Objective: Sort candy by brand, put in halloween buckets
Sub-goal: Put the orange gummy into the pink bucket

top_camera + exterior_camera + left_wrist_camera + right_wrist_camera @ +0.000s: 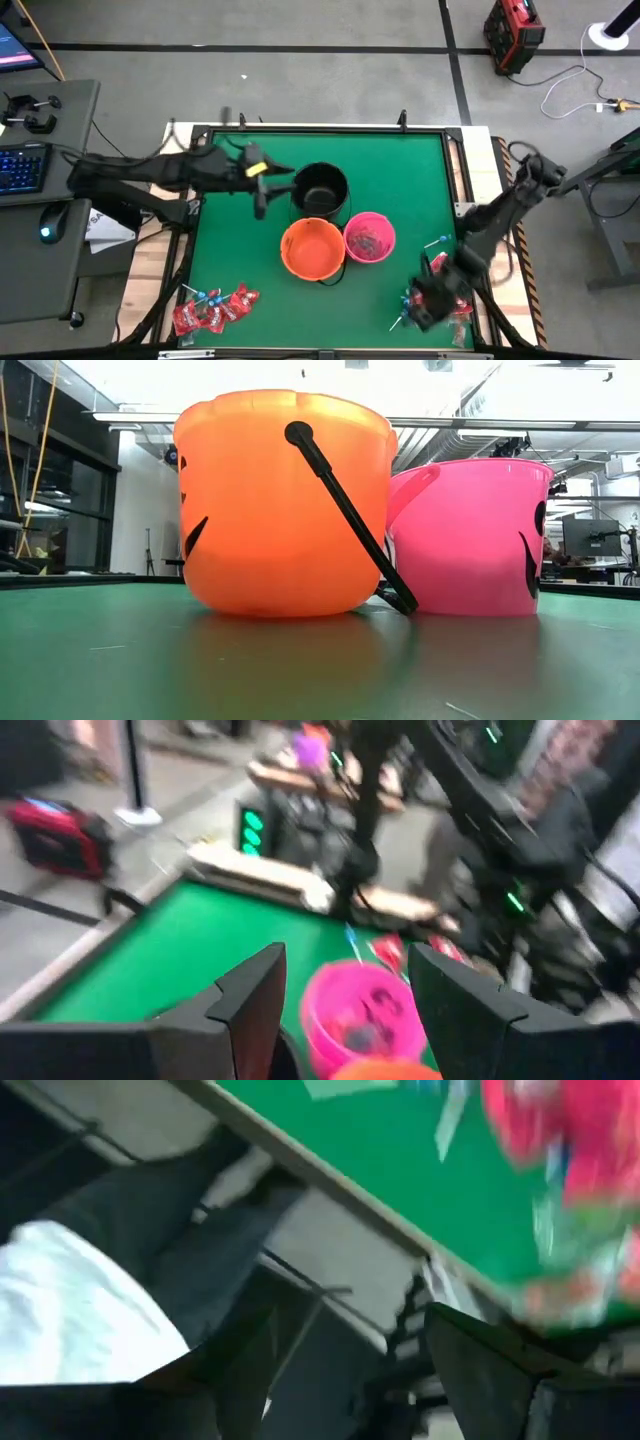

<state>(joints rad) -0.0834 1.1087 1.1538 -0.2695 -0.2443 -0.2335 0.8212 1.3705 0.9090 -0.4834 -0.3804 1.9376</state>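
Green felt covers the surface (230, 250). Just beside the left gripper (262, 190), whose fingers (255, 1005) stand apart and hold nothing, sits the black bucket (320, 190). Ahead of those fingers are the orange bucket (313, 248) and the pink bucket (369, 237), touching each other. The right gripper (425, 305) hangs over a candy pile (440, 300), fingers (480, 1355) spread and empty. More red packets and lollipops (213, 306) lie well apart from both.

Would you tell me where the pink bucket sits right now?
In the high view the pink bucket stands mid-table, touching the orange bucket on its left, with the black bucket just behind them.
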